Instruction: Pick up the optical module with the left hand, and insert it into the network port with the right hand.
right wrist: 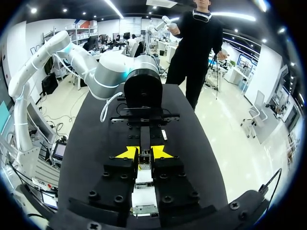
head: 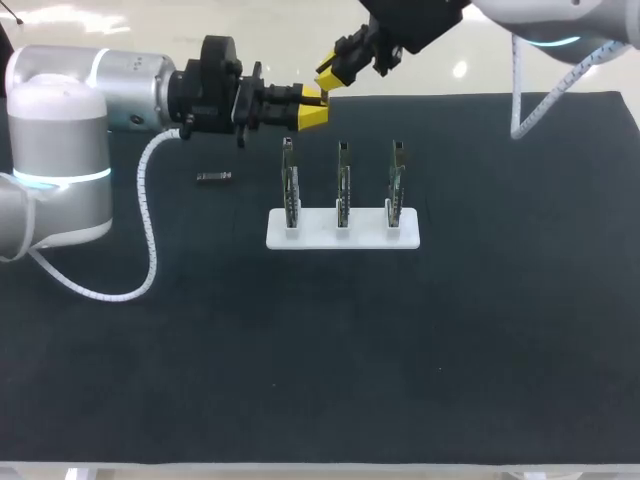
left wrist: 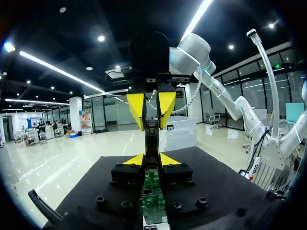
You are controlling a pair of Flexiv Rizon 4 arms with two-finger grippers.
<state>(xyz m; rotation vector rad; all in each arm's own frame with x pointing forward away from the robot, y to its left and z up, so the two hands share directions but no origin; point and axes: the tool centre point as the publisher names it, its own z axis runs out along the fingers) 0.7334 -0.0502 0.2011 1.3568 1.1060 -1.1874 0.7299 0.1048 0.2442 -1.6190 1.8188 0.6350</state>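
The optical module (left wrist: 152, 139) is a slim dark bar held in the air above the far side of the table. My left gripper (head: 314, 108) comes in from the left and is letting go of one end of it. My right gripper (head: 326, 80) comes down from the far right, and its yellow fingers (left wrist: 135, 109) close on the module's other end. In the right wrist view the module (right wrist: 145, 138) sits between my own tips (right wrist: 144, 153). Three upright green port boards (head: 343, 185) stand in a white base (head: 343, 239) just in front of and below both grippers.
A small dark part (head: 213, 177) lies on the black mat to the left of the base. My left arm's white cable (head: 150, 250) loops over the mat at the left. The near half of the mat (head: 330, 370) is bare.
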